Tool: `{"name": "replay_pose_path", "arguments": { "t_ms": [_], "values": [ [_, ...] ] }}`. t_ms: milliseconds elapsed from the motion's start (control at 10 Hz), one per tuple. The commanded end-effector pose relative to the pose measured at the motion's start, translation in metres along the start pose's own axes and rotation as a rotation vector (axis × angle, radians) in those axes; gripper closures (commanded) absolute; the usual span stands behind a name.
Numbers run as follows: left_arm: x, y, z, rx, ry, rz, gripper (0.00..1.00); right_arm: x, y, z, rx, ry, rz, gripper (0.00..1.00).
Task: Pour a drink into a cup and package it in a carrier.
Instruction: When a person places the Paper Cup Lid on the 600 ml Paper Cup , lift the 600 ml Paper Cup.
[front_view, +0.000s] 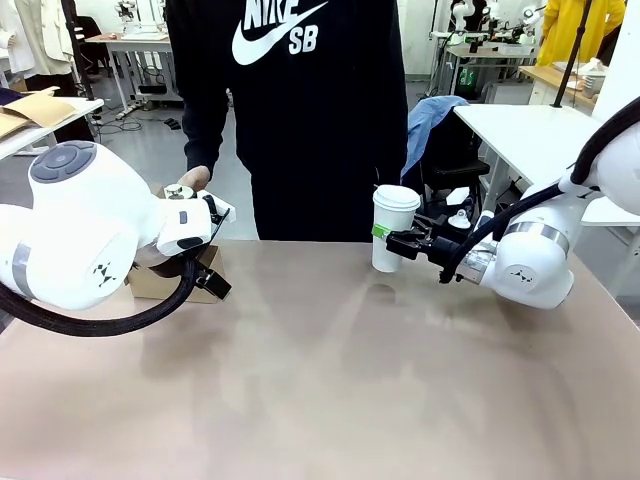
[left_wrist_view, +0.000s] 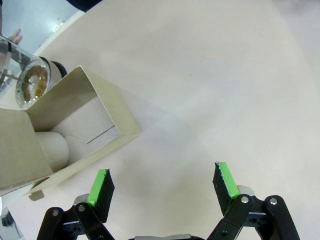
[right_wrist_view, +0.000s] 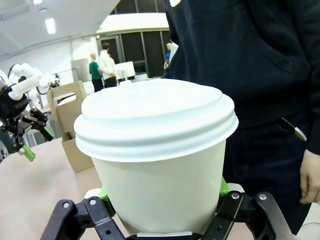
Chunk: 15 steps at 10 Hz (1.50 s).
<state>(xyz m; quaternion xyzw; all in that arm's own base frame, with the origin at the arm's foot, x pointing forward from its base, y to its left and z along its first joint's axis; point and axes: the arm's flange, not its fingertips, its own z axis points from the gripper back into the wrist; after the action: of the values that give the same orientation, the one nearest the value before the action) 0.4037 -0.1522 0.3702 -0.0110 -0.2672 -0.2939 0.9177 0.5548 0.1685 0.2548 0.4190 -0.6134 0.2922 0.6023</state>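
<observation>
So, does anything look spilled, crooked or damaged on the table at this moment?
Nothing stands out. The tall white paper cup stands upright in the right gripper, its white plastic lid seated flat. The brown cardboard carrier looks undamaged, and the beige table shows no spill.

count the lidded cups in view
1: the cup, held in the right gripper near the table's far edge. Another could be hidden in the carrier at far left, partly behind the left arm.
</observation>
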Motion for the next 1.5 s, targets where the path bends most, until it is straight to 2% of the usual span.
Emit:
{"name": "replay_pose_path", "arguments": {
  "t_ms": [0,400,600,800,1000,1200,1300,1400],
  "values": [
    [0.000,0.000,0.000,-0.001,-0.001,0.000,0.00,0.016,0.001,0.001,-0.002,0.005,-0.025,0.19],
    [0.000,0.000,0.000,-0.001,-0.001,0.000,0.00,0.128,0.032,0.020,0.010,0.011,0.023,0.19],
    [0.000,0.000,0.000,-0.001,-0.001,0.000,0.00,0.199,0.061,0.030,0.019,0.027,0.061,0.19],
    [0.000,0.000,0.000,-0.001,-0.001,0.000,0.00,0.250,0.090,0.040,0.019,0.034,0.117,0.19],
    [0.000,0.000,0.000,-0.001,-0.001,0.000,0.00,0.279,0.105,0.049,0.028,0.019,0.124,0.19],
    [0.000,0.000,0.000,-0.001,-0.001,0.000,0.00,0.282,0.102,0.040,0.071,-0.017,0.056,0.19],
    [0.000,0.000,0.000,-0.001,-0.001,0.000,0.00,0.283,0.107,0.047,0.024,-0.002,0.153,0.19],
    [0.000,0.000,0.000,-0.001,-0.001,0.000,0.00,0.283,0.107,0.047,0.024,-0.002,0.153,0.19]
  ]
}}
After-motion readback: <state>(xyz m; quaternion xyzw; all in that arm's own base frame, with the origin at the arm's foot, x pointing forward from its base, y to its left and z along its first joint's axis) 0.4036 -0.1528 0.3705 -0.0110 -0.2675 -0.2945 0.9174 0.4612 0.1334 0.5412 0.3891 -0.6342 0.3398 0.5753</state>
